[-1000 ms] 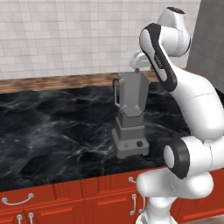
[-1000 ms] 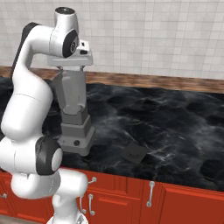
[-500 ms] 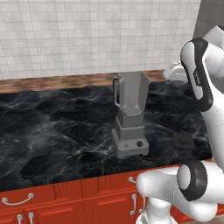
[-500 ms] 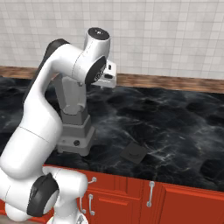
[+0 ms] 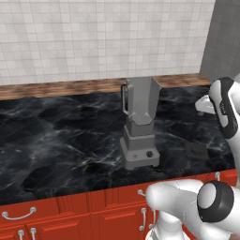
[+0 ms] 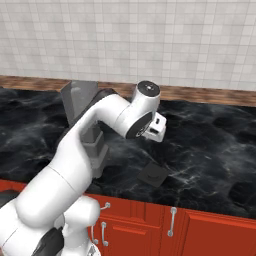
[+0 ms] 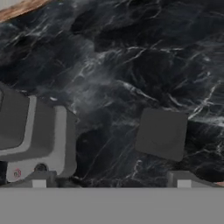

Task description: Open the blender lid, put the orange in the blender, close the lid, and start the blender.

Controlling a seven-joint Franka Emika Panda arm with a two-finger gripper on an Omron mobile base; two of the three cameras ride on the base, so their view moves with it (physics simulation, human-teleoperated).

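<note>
The grey blender (image 5: 139,123) stands mid-counter with its jar top uncovered; the hand view catches its base (image 7: 41,131) at the left, the right base view its jar (image 6: 80,99) behind the arm. The blender lid (image 5: 196,149), a dark square cap, lies flat on the counter to the blender's right (image 6: 153,173) (image 7: 162,133). My gripper (image 7: 111,181) hovers above and behind the lid, open, its tips wide apart with nothing between them. The hand (image 6: 154,127) hangs over the lid's far side (image 5: 205,104). The orange is out of view.
Black marble counter (image 5: 56,136) runs left and right, backed by a wooden strip and a white tiled wall (image 5: 93,42). Red cabinet fronts with handles (image 6: 172,222) line the front edge. A grey panel (image 5: 225,37) rises at the far right.
The arm has swung from above the blender jar to the right and lower, so the hand now hangs over the lid. Blender and lid have not moved.
</note>
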